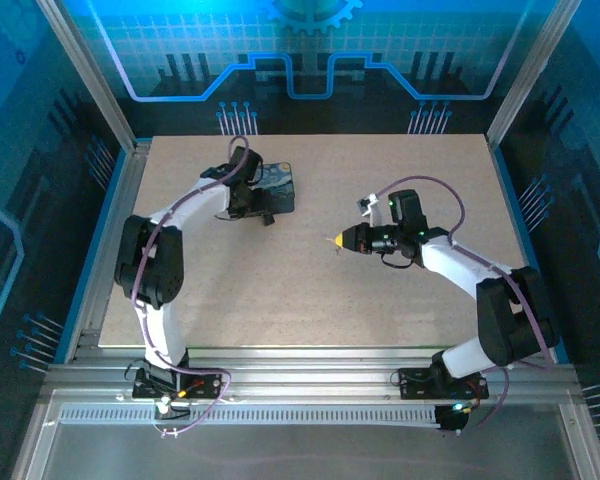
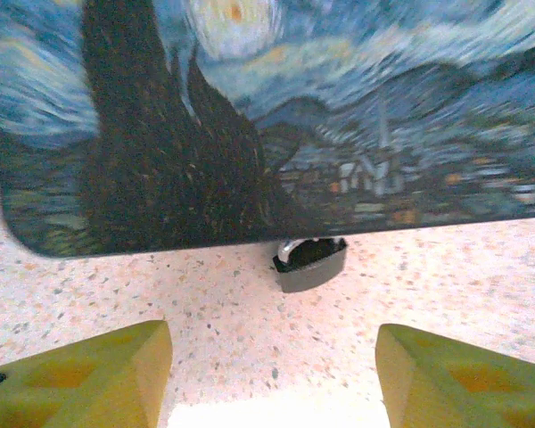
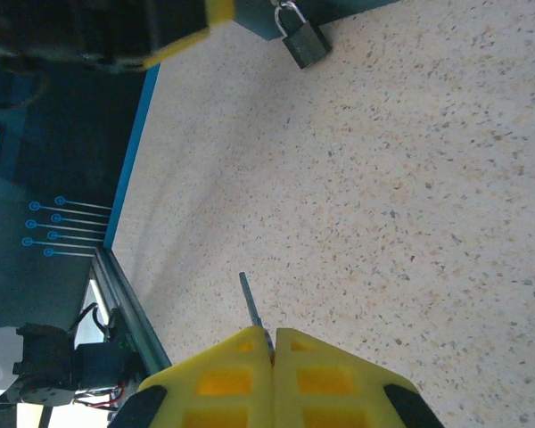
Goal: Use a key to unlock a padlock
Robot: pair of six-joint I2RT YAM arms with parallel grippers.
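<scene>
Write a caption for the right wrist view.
Right claw shut on the key, its blade out over the speckled table, the padlock ahead beside the box.

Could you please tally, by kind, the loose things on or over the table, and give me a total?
painted box: 1
padlock: 1
key, pinched in the right end effector: 1
Total: 3
</scene>
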